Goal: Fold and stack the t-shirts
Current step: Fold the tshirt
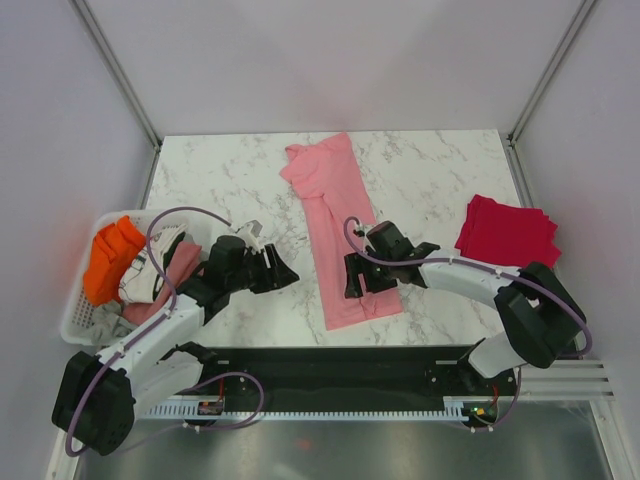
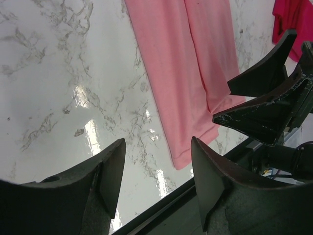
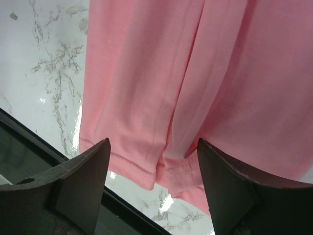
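**Pink shirt in a long strip at table centre; both grippers empty**

Pink t-shirt (image 1: 335, 235) lies flat on the marble table (image 1: 220, 170), folded lengthwise into a narrow strip. Collar end points to the far side and the hem sits near the front edge. The right wrist view shows two folded-in layers meeting along a lengthwise seam, with the hem (image 3: 142, 169) just short of the table's edge.

Red t-shirt (image 1: 507, 232) is folded into a compact rectangle at the right side of the table, well apart from the pink one.

Right gripper (image 1: 352, 275) hovers over the hem end of the pink strip. Its jaws are spread wide with nothing between them, and the cloth shows in the gap.

Left gripper (image 1: 290, 272) is over bare marble just left of the strip. Its jaws are apart and hold nothing.

White basket (image 1: 80, 310) stands at the left edge and holds an orange cloth (image 1: 112, 258) and other garments.
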You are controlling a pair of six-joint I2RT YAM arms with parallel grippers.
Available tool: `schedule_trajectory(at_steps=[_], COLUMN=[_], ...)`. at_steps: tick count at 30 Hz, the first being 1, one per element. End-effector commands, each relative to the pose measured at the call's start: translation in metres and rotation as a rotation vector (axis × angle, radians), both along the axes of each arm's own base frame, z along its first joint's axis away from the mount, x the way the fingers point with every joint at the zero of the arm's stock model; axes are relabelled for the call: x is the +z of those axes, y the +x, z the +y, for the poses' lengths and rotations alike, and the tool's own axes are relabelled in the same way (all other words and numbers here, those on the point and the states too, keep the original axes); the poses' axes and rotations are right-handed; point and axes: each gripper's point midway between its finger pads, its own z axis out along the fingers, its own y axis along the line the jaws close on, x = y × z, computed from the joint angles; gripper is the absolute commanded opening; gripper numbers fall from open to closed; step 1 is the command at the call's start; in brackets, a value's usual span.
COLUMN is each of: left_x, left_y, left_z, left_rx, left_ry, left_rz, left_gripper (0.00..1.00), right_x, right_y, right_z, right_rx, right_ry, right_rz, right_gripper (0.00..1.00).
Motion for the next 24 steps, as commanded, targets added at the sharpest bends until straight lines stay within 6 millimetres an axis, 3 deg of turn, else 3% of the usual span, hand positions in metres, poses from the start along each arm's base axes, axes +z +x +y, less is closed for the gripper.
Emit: schedule_trajectory(at_steps=[1,5,8,15,19,24], left_x=[0.008,0.01,0.012,0.011,0.01,0.01], left_y=[0.004,0.005,0.006,0.005,0.005,0.004], left_z=[0.003,0.003,0.002,0.002,0.002,0.001], left_rx=[0.001,0.004,0.002,-0.004,-0.007,-0.011], left_ry=[0.03,0.024,0.023,0.024,0.025,0.024], left_rz=[-0.033,-0.038,-0.042,-0.038,-0.036,-0.035], left_gripper=[0.64,0.64,0.64,0.64,0.64,0.64], right_x=[0.004,0.022,0.052,0.105,0.109,0.083], right_y=[-0.003,-0.019,-0.035,-0.04,-0.026,0.003], right_z=[0.017,0.041,0.066,0.077,0.067,0.033], right_rx=[0.043,0.099,0.171,0.194,0.141,-0.001], right_ry=[0.086,0.208,0.334,0.494,0.491,0.305], right_rz=[0.007,0.049,0.06,0.032,0.003,-0.072], right_gripper=[0.8,0.79,0.79,0.78,0.77,0.71])
